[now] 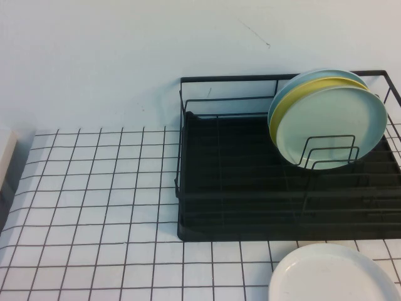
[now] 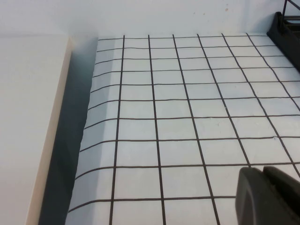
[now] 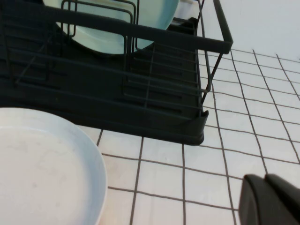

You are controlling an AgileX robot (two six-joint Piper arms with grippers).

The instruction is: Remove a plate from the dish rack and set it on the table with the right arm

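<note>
**Status: Plate Not Yet Removed From Rack**

The mint plate was found standing on edge in the dish rack, held between the upright wire dividers toward the rear right corner of the bench. A yellow plate was seated directly behind it, and the rim of a further pale blue-green plate was visible behind that. A white plate was lying flat on the bench at the front right corner, just in front of the rack.

Neither arm was visible in the high view. The right end effector was seen only in its own wrist view, as a dark tip low over the bench beside the white plate and short of the rack's front edge; nothing was held by it, and its opening could not be determined. The left end effector was seen likewise over bare bench near the left edge, well apart from the rack, holding nothing, opening undetermined.

The task was judged to be at its start. No step had been completed: approach, grasp, lift from the dividers and placement on the bench all remained.
</note>
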